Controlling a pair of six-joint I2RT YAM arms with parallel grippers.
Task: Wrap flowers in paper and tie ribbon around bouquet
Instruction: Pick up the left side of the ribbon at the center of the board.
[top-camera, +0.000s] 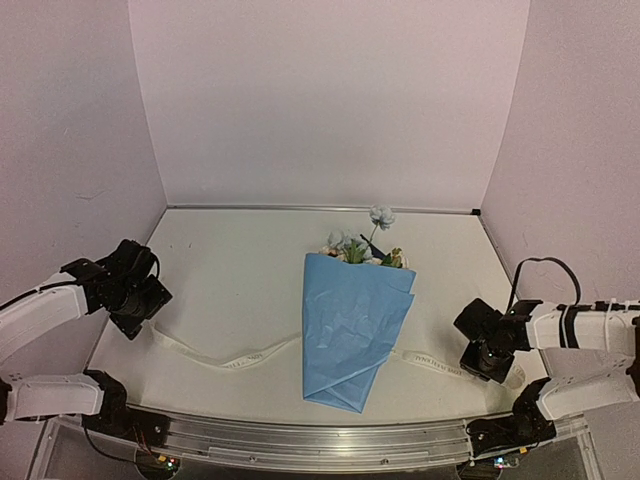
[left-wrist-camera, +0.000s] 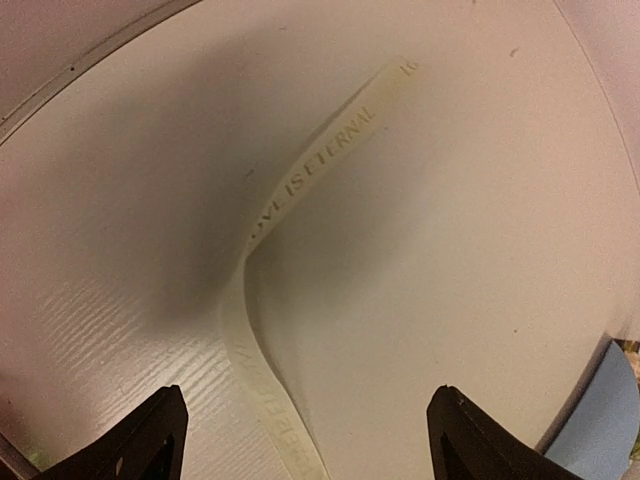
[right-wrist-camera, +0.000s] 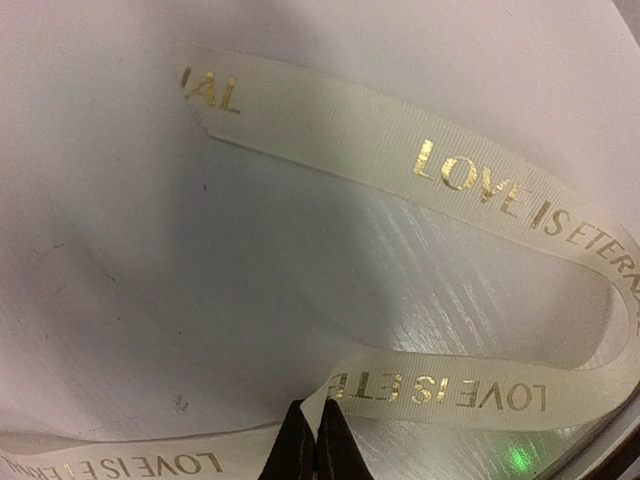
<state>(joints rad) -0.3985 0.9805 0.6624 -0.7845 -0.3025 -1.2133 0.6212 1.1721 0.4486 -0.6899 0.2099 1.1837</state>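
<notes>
The bouquet lies mid-table: a blue paper cone with its tip toward me, pale blue and cream flowers showing at its far wide end. The cream ribbon runs under the cone and out on both sides. My left gripper stands open just over the ribbon's left stretch; in the left wrist view the ribbon passes between the fingertips without touching them. My right gripper is shut on the ribbon, pinching a fold of its right end, which loops back on itself with gold lettering.
White walls close in the table on three sides. A metal rail runs along the near edge between the arm bases. A corner of the blue paper shows at the lower right of the left wrist view.
</notes>
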